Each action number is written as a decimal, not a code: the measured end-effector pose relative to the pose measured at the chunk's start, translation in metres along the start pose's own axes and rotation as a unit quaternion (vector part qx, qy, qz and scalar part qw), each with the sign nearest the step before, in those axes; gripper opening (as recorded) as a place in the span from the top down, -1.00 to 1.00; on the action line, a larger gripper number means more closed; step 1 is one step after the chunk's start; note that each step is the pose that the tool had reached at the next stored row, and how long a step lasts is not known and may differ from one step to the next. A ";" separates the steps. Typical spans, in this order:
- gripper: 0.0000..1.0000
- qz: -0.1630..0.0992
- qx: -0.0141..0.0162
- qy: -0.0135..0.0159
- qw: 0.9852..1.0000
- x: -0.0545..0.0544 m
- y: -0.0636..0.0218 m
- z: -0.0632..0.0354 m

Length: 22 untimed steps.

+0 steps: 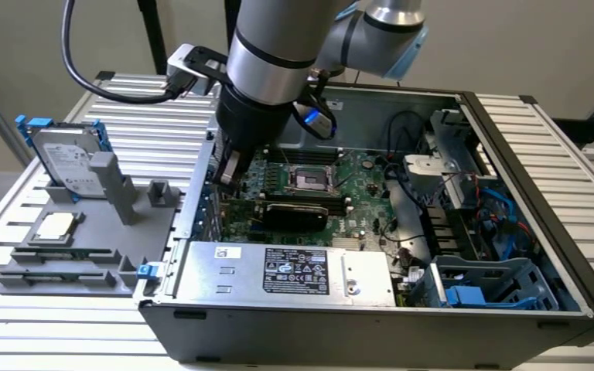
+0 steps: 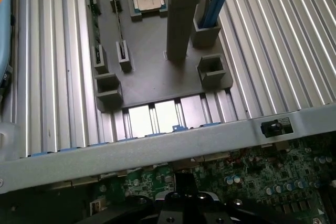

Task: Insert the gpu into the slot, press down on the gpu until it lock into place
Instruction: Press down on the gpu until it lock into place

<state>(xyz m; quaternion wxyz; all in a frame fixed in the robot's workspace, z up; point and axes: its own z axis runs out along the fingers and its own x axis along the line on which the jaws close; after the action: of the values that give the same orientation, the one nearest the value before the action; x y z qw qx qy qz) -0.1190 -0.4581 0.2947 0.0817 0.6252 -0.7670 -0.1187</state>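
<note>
Your gripper (image 1: 230, 174) is hovering low inside the computer case (image 1: 380, 309); the gpu (image 1: 291, 212) is standing on edge, black, in its slot on the green motherboard (image 1: 354, 182). The fingers are closed on nothing.

**Labels present, none readable**

A white and black printed label (image 1: 295, 272) sits on the silver power supply (image 1: 287, 274) inside the computer case (image 1: 380, 325). Another label covers the hard drive (image 1: 65, 164) standing outside the case. Their print is too small to read.

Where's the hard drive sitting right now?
The hard drive stands tilted in the grey fixture tray on the exterior view's left, outside the computer case, behind the loose processor chip.
</note>
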 end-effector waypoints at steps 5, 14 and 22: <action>0.79 0.000 0.000 0.000 1.000 -0.002 0.0023 0.0014; 0.79 0.000 -0.001 0.000 1.000 -0.003 0.0029 0.0018; 0.79 0.000 -0.004 0.001 1.000 -0.004 0.0031 0.0017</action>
<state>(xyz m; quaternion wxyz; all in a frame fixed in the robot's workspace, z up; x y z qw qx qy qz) -0.1216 -0.4534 0.2940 0.0847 0.6248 -0.7667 -0.1210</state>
